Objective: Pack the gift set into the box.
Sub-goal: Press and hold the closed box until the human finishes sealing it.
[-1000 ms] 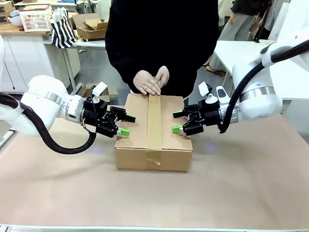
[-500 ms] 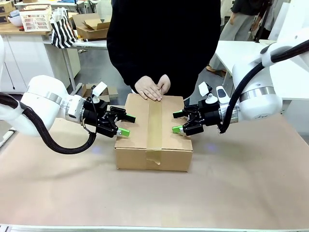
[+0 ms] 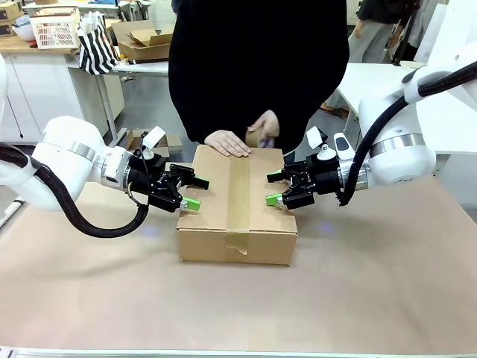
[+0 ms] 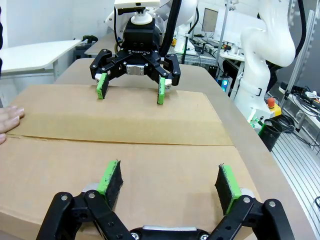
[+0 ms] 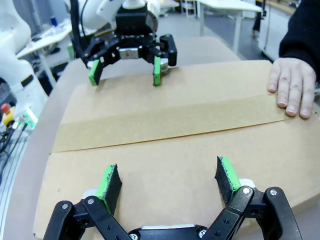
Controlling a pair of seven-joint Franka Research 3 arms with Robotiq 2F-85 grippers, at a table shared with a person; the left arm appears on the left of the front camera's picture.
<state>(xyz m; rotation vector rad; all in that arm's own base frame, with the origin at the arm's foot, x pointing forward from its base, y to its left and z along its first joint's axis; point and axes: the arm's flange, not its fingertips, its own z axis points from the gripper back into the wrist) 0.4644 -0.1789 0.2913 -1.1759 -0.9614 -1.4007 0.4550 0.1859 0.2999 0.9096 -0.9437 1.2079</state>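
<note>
The box [image 3: 212,220] lies in the middle of the table, flaps shut, with a brown tape strip [image 3: 238,195] along its seam. The gift set is hidden from every view. My left gripper [image 3: 196,192] stands open at the box's left edge, its pads over the top face; the left wrist view shows this gripper [image 4: 167,175] empty above the cardboard [image 4: 125,120]. My right gripper [image 3: 273,188] is open at the right edge, also empty [image 5: 167,180]. A person's hand [image 3: 227,142] rests flat on the far edge, and the other hand [image 3: 264,127] is raised.
Brown paper [image 3: 358,283] covers the table around the box. Behind the person stand a smaller cardboard box with rumpled flaps [image 3: 141,39], a striped bag [image 3: 97,48] and a white basket [image 3: 56,31]. A white table [image 3: 369,78] is at the back right.
The person's two hands were pressing together on the tape at the far edge; now one has lifted off to the right while the other stays flat. Neither gripper has moved.
</note>
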